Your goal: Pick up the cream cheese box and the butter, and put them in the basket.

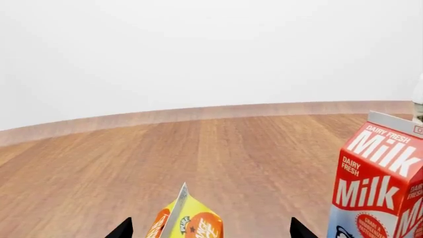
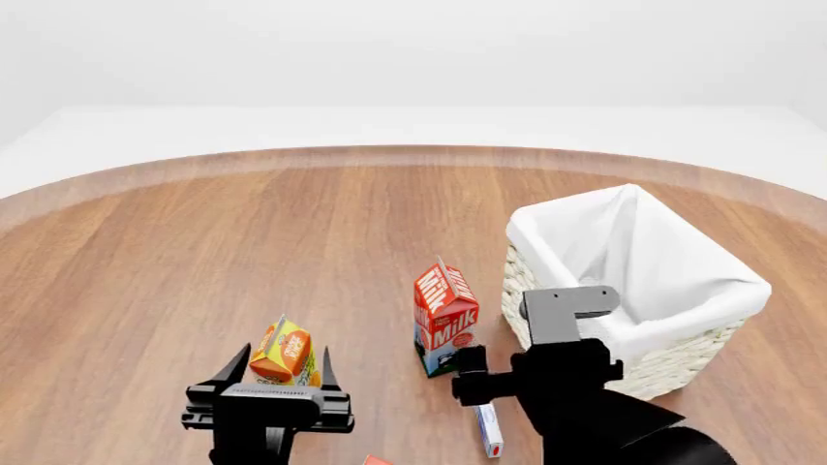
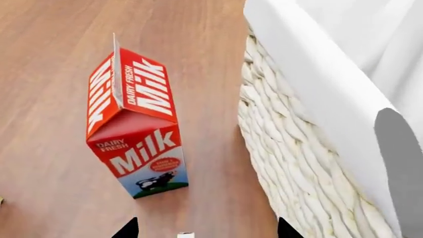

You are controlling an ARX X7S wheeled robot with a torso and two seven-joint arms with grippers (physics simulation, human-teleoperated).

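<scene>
Both grippers stand with jaws spread and hold nothing: the left gripper (image 2: 277,370) straddles the one orange juice carton (image 2: 285,354), the right gripper (image 3: 205,229) hangs over the cream cheese box (image 2: 489,429), half hidden under its arm. One milk carton (image 2: 444,317) stands just beside the single basket (image 2: 672,358), the cream cheese box nearer the robot. Only a red corner (image 2: 376,460), possibly the butter, shows at the head view's bottom edge.

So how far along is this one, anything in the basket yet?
Nothing looks delivered: what shows of the basket holds only its white liner. The cream cheese box lies on the table beside the right gripper, whose open fingers hold nothing. The left gripper straddles the orange juice carton. Only a red scrap that may be the butter shows.
</scene>
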